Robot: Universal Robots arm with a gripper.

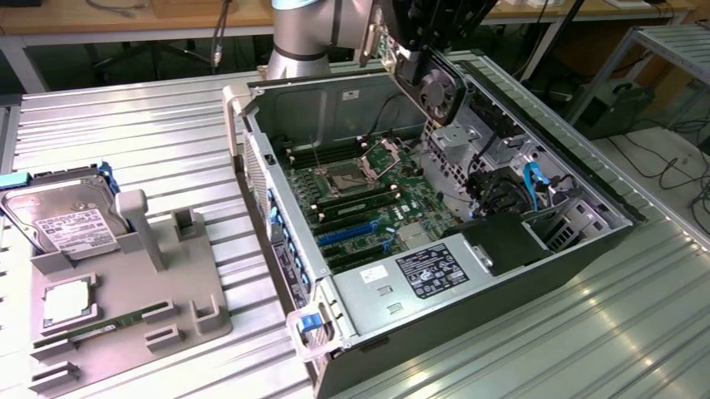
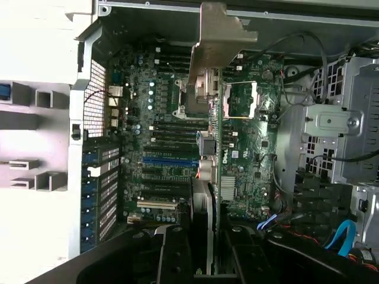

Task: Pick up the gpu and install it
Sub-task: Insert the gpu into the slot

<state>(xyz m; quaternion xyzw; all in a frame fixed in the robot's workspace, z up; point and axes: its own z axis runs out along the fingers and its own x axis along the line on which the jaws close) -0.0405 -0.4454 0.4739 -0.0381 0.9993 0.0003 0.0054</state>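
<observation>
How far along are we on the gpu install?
Done: the pickup. The gripper is shut on the gpu.
In hand: the card hangs above the open computer case.
Left: seating it. It sits in no slot yet, and the blue slot is bare.

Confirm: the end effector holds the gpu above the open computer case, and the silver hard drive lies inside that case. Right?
No. The end effector does hold the gpu above the open computer case, but the silver hard drive sits outside it, in the grey holder at the exterior view's left.
</observation>
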